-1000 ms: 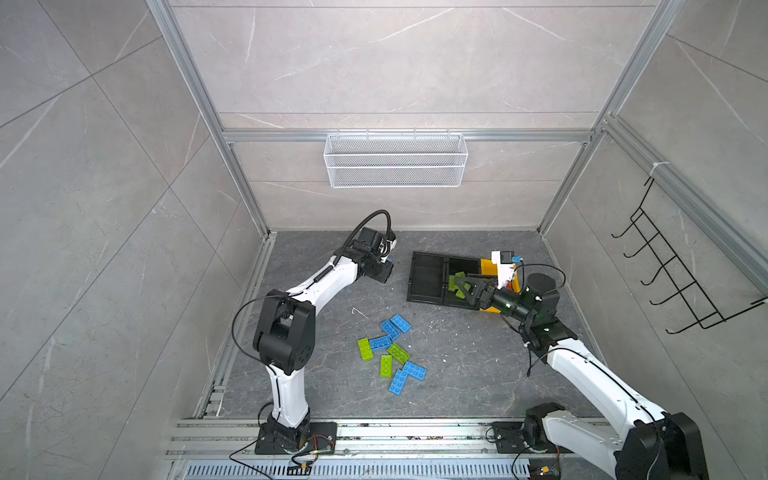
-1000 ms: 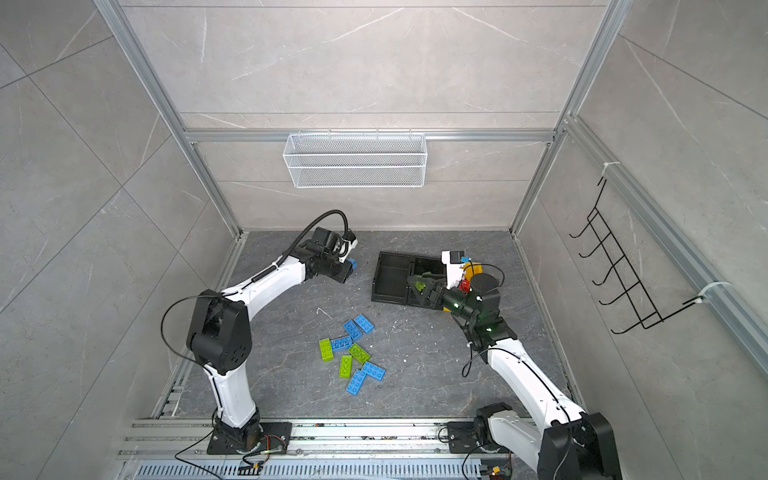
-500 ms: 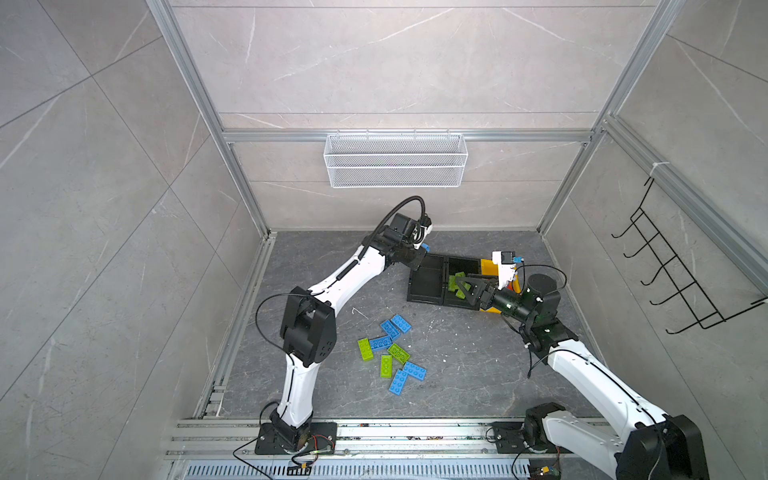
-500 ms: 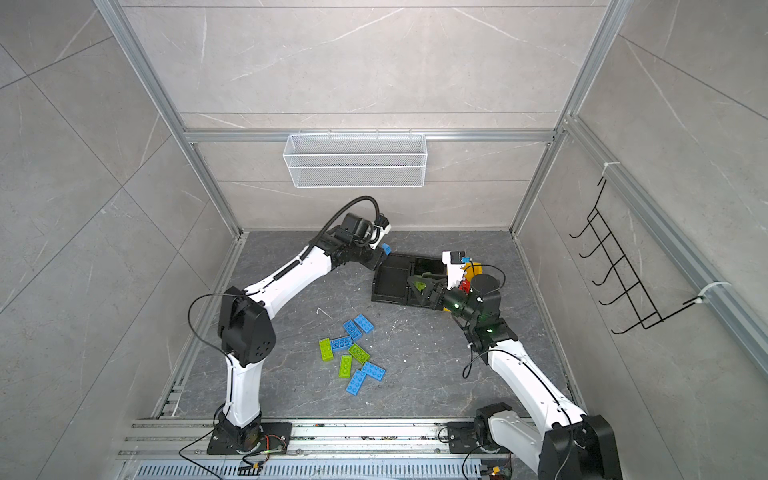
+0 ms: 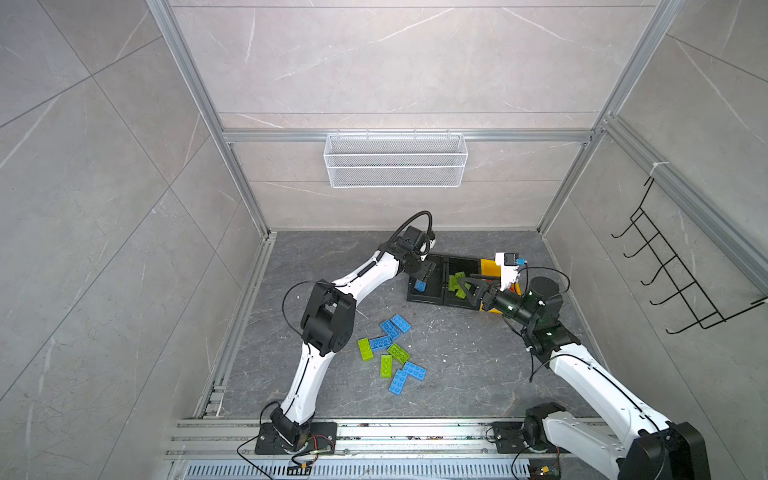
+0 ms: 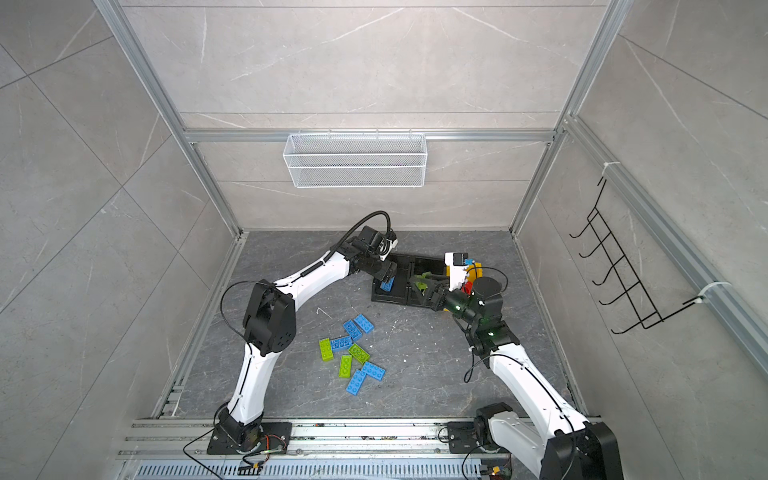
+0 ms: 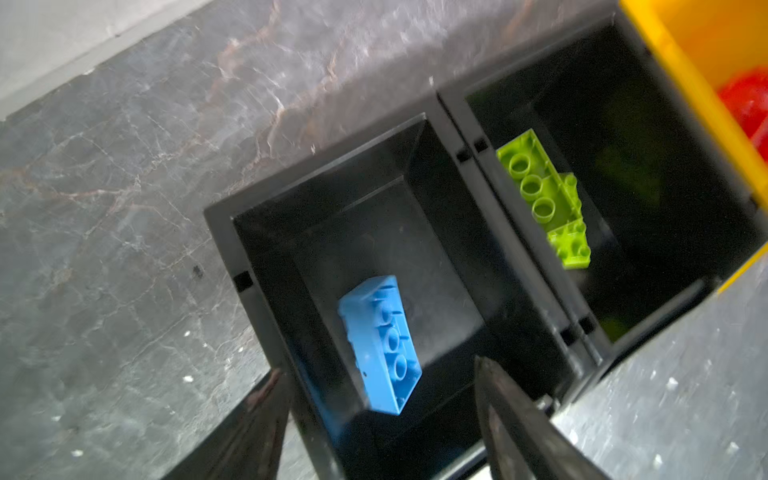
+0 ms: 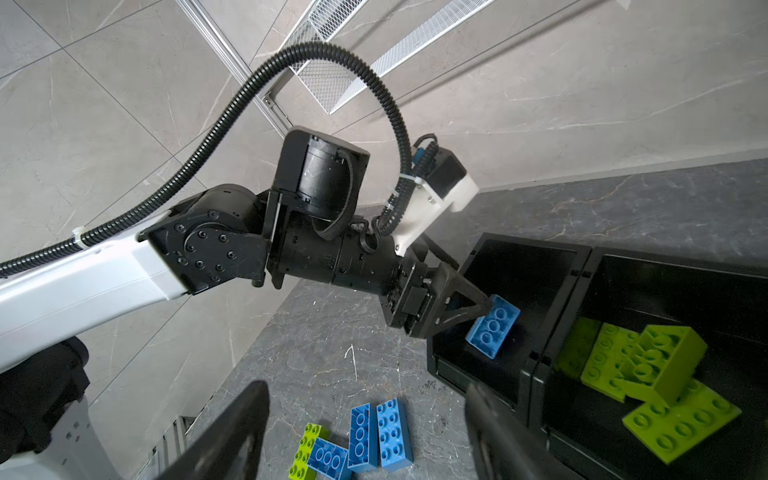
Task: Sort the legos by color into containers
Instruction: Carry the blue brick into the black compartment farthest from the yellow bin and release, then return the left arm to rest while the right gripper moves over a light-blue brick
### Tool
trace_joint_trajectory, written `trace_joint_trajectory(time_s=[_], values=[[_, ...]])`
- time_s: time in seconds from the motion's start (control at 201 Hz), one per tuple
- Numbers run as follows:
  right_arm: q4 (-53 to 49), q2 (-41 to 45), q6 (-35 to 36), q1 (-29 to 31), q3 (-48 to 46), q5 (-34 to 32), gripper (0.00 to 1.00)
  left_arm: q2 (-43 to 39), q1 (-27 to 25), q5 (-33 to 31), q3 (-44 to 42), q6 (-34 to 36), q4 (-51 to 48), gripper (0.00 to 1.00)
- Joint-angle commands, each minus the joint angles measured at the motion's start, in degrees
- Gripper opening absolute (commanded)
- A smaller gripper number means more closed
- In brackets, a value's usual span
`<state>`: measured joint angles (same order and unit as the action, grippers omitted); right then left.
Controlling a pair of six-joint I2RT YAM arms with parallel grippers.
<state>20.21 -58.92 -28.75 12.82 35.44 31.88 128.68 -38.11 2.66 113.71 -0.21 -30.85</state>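
Shut a second ago, the left end effector [image 5: 424, 275] is now opened above the black plastic bin [image 7: 257, 232], the blue rectangular plastic brick [image 7: 380, 345] is left tilted just beneath it inside, so one piece is judged sorted, and the right end effector [image 5: 469, 287] is held open, empty.

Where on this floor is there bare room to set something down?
Widest bare floor lies between the loose brick pile and the right arm. Another patch sits in the back left corner, between the side rail and the left arm. Crowded: the brick pile itself and the black bins, where both arms reach in.
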Motion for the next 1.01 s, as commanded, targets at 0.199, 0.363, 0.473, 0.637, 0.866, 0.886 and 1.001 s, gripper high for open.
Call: trace_joint_trajectory(time_s=[0.199,0.363,0.473,0.637,0.866,0.886,1.001], values=[[-10.00,-1.41,5.58,3.35,4.18,-4.96,0.74,-18.80,0.48,-8.92,-12.20,-2.52,9.63,0.82],[-22.19,-8.06,15.45,13.65,11.81,-14.83,0.72,-38.78,3.39,-13.74,-31.97,-7.48,16.19,0.84],[-31.17,-16.23,21.09,21.09,19.79,-22.81,0.70,-52.40,10.69,-12.07,-49.77,-18.55,21.72,0.89],[-35.42,-28.56,21.28,27.76,27.65,-25.87,0.66,-63.93,17.53,-13.18,-71.59,-24.77,31.53,0.92],[-40.80,-41.55,18.18,30.28,35.58,-28.26,0.66,-67.55,17.71,-18.16,-85.71,-23.21,43.47,0.94],[-40.86,-41.91,18.30,30.26,35.65,-28.44,0.66,-68.02,17.69,-18.79,-86.39,-23.03,44.11,0.94],[-41.72,-43.39,21.59,30.39,35.18,-29.24,0.66,-70.44,17.79,-19.51,-87.68,-22.12,44.50,0.94]])
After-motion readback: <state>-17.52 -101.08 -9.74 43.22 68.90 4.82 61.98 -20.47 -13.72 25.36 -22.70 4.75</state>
